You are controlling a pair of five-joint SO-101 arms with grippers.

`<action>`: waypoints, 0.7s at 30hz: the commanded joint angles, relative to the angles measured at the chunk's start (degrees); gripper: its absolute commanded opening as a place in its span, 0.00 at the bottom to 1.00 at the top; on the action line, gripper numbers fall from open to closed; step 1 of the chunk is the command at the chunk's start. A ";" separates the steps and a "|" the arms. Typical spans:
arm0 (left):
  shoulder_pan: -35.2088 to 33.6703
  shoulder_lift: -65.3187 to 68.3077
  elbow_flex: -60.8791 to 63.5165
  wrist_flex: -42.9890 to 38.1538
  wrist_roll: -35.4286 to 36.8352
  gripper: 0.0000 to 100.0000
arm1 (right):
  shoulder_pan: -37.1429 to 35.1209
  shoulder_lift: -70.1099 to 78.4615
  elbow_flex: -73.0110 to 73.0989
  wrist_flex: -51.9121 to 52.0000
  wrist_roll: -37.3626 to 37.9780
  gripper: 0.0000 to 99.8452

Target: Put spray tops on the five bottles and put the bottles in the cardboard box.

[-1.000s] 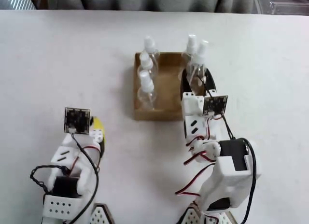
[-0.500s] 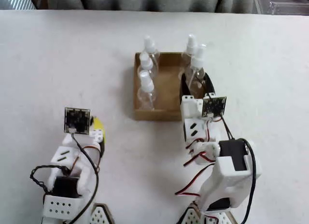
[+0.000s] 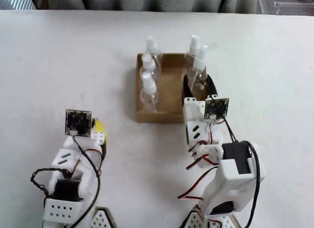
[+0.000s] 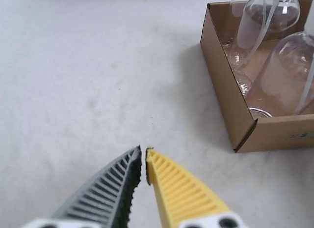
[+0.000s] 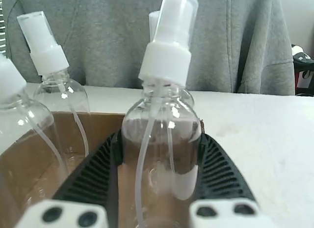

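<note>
My right hand (image 5: 159, 144) grips the fifth spray bottle (image 5: 162, 115) over the cardboard box (image 3: 162, 116), right side, frame centre. Next: lower, release. Left hand (image 4: 143, 156) pinched closed.

Overhead, two wrist views; box (image 3: 162, 116) common

Clear bottles (image 5: 159, 139) with white spray tops (image 5: 167, 51), brown cardboard box (image 3: 162, 115), grey-and-yellow ridged left gripper (image 4: 143, 152)

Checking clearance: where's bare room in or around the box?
Free: the middle strip of the cardboard box, between three left bottles and the right pair; table between box and left gripper. Crowded: box's right side, where the right gripper holds a bottle.
</note>
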 commanded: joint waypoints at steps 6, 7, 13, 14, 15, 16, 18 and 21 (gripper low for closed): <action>-0.40 -0.40 -0.09 0.35 -0.35 0.02 | -0.57 -0.13 0.00 0.66 0.70 0.02; -0.40 -0.40 -0.09 0.35 -0.35 0.02 | -0.57 -0.13 0.00 0.66 0.70 0.02; -0.40 -0.40 -0.09 0.35 -0.35 0.02 | -0.57 -0.13 0.00 0.75 0.70 0.09; -0.40 -0.40 -0.09 0.35 -0.35 0.02 | -0.66 -0.13 0.09 1.10 0.70 0.11; -0.40 -0.40 -0.09 0.35 -0.35 0.02 | -0.66 -0.13 0.09 1.71 0.70 0.12; -0.40 -0.40 -0.09 0.35 -0.35 0.02 | -0.66 -0.13 0.09 1.89 0.70 0.12; -0.40 -0.40 -0.09 0.35 -0.35 0.02 | -0.66 -0.13 0.09 1.98 0.70 0.12; -0.40 -0.40 -0.09 0.35 -0.35 0.02 | -0.66 -0.13 0.09 2.15 0.70 0.12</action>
